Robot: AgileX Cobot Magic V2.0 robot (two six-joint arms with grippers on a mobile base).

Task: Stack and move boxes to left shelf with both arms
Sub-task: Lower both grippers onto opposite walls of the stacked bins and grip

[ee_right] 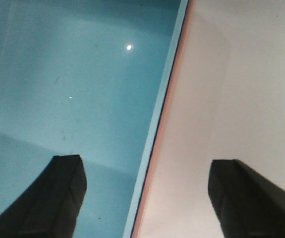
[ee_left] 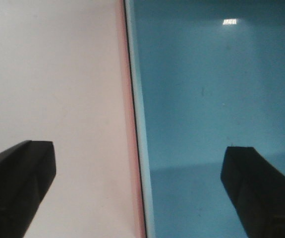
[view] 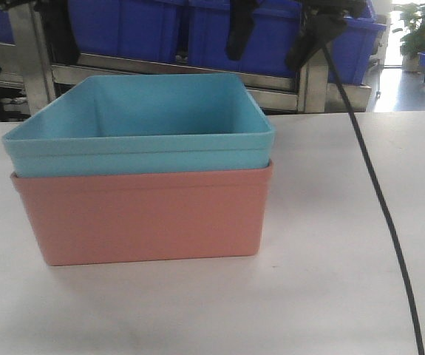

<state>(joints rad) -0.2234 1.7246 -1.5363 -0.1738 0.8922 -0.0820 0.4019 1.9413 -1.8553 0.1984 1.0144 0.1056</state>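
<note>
On the white desk (view: 330, 296) the turquoise box (view: 138, 140) sits nested in the pink box (view: 145, 214), the left tool (ee_left: 137, 151) and the right tool (ee_right: 147, 163) each hanging released astride a side rim, one finger over the turquoise floor, one over bare desk, with dark blue crates (view: 123, 26) behind.

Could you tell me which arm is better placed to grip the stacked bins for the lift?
Neither, left and right are alike: the left arm and right arm each hold open jaws astride a side rim of the blue bin nested in the pink bin.
</note>
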